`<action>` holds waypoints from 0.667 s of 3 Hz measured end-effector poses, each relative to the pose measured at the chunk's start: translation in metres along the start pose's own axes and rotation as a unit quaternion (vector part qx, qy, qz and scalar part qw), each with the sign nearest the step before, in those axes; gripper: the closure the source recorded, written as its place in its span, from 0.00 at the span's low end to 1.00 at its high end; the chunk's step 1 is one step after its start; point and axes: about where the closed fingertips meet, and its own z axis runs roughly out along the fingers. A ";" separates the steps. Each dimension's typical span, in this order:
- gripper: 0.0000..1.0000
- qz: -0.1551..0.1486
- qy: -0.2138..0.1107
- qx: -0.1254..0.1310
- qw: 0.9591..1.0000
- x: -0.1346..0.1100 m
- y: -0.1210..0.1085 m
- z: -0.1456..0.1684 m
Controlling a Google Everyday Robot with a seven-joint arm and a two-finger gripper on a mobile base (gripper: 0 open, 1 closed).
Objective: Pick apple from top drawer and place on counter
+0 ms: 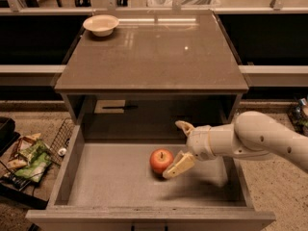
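The red-orange apple [160,160] sits on the grey floor of the pulled-out top drawer [115,179], a little right of its middle. My gripper [175,148] reaches in from the right on a cream arm and is open. One finger [178,165] lies against the apple's right side, low down. The other finger [185,127] stands behind and above it, apart from the apple. The glossy counter [154,57] is the cabinet top above the drawer.
A shallow cream bowl [100,24] stands at the counter's far left corner. A wire basket with snack packets [26,160] lies on the floor left of the drawer. The drawer's side walls and front rim [149,215] bound the apple.
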 end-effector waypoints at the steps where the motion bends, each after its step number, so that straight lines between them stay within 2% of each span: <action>1: 0.00 0.004 0.032 0.001 0.999 0.010 0.007 0.023; 2: 0.16 0.002 0.056 -0.004 0.998 0.016 0.015 0.038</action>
